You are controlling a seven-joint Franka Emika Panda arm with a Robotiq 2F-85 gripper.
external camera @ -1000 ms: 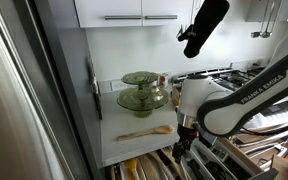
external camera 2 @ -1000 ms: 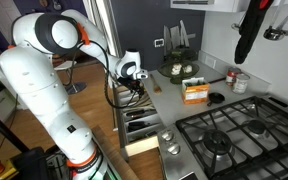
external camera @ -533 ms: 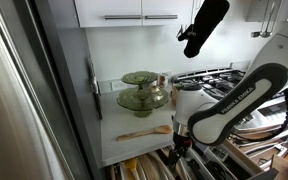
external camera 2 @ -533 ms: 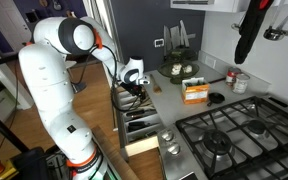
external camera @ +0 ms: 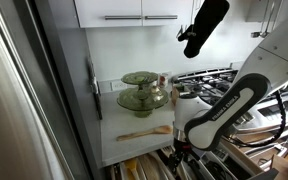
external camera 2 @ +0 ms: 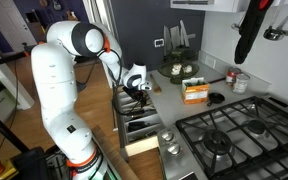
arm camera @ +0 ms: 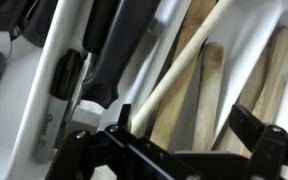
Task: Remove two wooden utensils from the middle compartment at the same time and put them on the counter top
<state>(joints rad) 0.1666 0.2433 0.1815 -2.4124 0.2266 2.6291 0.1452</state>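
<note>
In the wrist view, two pale tan wooden utensils [arm camera: 208, 92] lie side by side in the middle compartment of the drawer tray, with a round wooden handle [arm camera: 179, 75] lying slantwise across them. My gripper [arm camera: 189, 132] is open, close above them, with one dark finger on each side. A pale divider [arm camera: 246, 48] runs along the utensils' right side. In both exterior views the gripper [external camera: 181, 153] [external camera 2: 136, 93] is down in the open drawer [external camera 2: 134, 122]. The white counter top [external camera: 122, 146] lies just behind the drawer.
A slim wooden spoon [external camera: 144, 132] lies on the counter, with green glass dishes [external camera: 142, 96] behind it. A black-handled utensil [arm camera: 114, 50] fills the slot to the left. The gas hob [external camera 2: 239, 135] and an orange box [external camera 2: 195, 92] sit further along the counter.
The arm has bent further down, and the gripper has sunk lower into the drawer towards the wooden utensils. Nothing has been taken hold of.
</note>
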